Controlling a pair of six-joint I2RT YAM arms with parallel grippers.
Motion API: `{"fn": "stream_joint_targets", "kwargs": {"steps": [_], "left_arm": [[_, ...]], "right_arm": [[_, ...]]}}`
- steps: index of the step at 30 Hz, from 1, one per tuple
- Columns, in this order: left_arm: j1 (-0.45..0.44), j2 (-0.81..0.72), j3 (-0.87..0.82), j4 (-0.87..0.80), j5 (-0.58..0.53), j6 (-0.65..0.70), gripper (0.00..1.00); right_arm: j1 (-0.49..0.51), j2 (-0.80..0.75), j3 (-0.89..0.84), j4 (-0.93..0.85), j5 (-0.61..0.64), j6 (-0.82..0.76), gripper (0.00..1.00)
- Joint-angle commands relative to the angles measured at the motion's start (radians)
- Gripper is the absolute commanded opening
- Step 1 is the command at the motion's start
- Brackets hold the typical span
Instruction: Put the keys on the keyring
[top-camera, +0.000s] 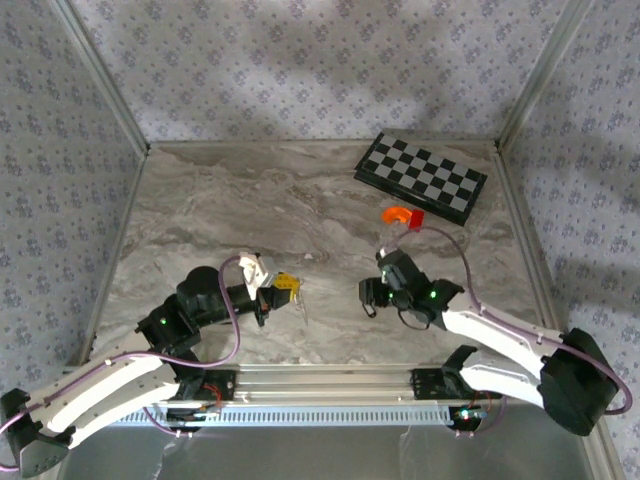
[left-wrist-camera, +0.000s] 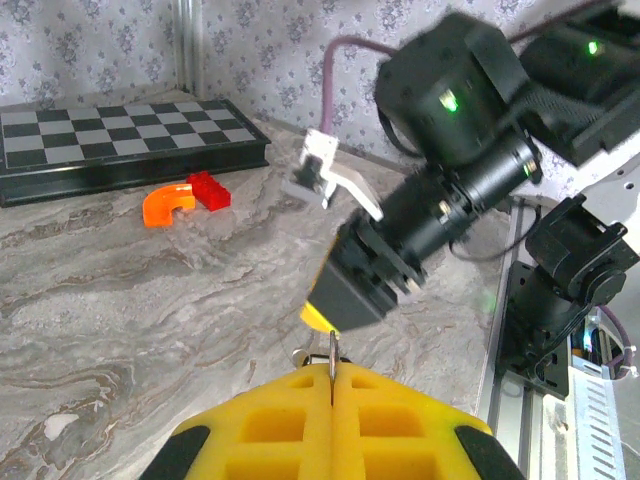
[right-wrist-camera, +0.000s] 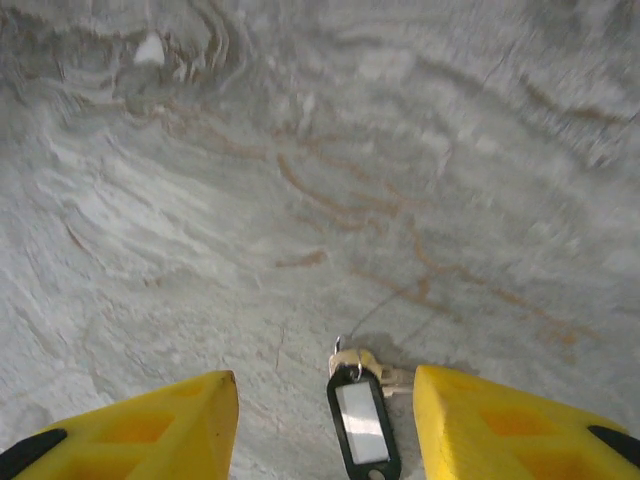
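Over the marble table (top-camera: 250, 200) the two arms face each other across the near middle. The left gripper (top-camera: 288, 287) sits left of centre and the right gripper (top-camera: 368, 296) right of centre, with a gap between them.

On the left wrist camera, the left gripper (left-wrist-camera: 332, 378) is closed tight. Its yellow fingers (left-wrist-camera: 270, 425) are pressed together, and a thin metal piece (left-wrist-camera: 332, 360) stands upright in the seam between them. Key or ring, I cannot tell, since it shows edge-on. Just beyond it hangs the black body of the other arm's wrist.

On the right wrist camera, the right gripper (right-wrist-camera: 325, 395) has its jaws well apart and is holding nothing. A black key tag (right-wrist-camera: 362, 425) with a white label lies flat on the table between the fingers, touching neither one. A pale metal ring (right-wrist-camera: 347, 362) sits at the tag's far end.

At the far right, a chessboard (top-camera: 420, 178) rests near the back wall. An orange curved piece (top-camera: 396, 213) and a red block (top-camera: 416, 221) lie just in front of it, side by side.
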Motion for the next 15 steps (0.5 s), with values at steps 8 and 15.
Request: {"fn": "stream_joint_targets", "kwargs": {"steps": [8, 15], "left_arm": [[0.006, -0.025, -0.002, 0.03, 0.02, 0.005, 0.0], [0.006, -0.053, -0.016, 0.019, 0.006, 0.002, 0.0]], "right_arm": [[-0.129, 0.358, 0.416, -0.512, -0.213, -0.373, 0.5], [-0.15, 0.559, 0.493, -0.549, -0.246, -0.474, 0.45]]}}
